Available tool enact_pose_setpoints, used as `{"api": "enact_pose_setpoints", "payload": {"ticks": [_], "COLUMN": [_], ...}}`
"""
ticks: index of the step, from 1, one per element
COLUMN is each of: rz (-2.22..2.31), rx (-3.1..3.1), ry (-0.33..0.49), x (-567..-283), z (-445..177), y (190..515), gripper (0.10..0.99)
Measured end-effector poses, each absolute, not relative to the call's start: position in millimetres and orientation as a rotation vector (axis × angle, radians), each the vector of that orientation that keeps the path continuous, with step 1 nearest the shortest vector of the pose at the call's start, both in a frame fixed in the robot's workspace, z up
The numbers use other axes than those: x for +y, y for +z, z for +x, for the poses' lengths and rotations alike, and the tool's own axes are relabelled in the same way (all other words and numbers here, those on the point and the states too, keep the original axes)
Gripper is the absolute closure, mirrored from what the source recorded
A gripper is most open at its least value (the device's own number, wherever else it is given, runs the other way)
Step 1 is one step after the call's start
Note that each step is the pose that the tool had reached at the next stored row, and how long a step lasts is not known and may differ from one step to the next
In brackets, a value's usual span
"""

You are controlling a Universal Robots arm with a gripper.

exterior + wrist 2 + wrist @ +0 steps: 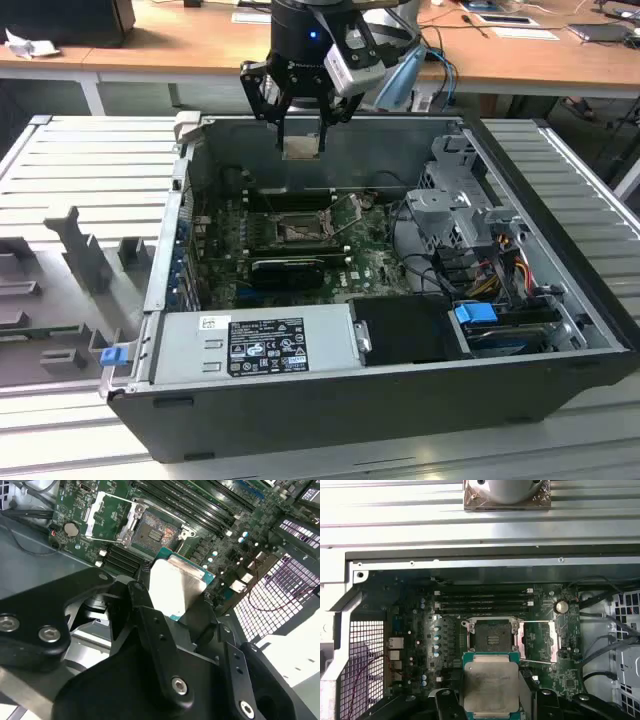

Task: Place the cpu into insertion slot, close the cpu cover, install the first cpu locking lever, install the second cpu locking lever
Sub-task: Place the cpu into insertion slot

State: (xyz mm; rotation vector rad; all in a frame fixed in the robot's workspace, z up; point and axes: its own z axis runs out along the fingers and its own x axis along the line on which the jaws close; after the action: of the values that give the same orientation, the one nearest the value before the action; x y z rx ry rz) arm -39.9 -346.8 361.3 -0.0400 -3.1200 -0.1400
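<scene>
Exterior view: tool [302,143] holds cpu [301,149] over case [400,400], whose insertion slot [297,232] lies uncovered.

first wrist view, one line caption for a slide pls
The gripper holds the cpu above the open case; the insertion slot lies empty, the cpu cover swung open beside it.

There was one computer case [400,410], with one green motherboard [570,680] and one grey power supply [260,345] inside it. The board carried one insertion slot [491,637], one cpu cover [537,641] and one round coin battery [561,606]. There was also one gripper [300,137], and with it one cpu [491,687].
</scene>
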Motion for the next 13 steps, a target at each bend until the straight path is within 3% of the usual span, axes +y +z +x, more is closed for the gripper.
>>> {"api": "enact_pose_setpoints", "payload": {"ticks": [13], "rz": [-0.115], "rx": [-3.12], "ry": [-0.141], "x": [-346.8], "z": [-40.1], "y": [361.3], "gripper": [0.557]}}
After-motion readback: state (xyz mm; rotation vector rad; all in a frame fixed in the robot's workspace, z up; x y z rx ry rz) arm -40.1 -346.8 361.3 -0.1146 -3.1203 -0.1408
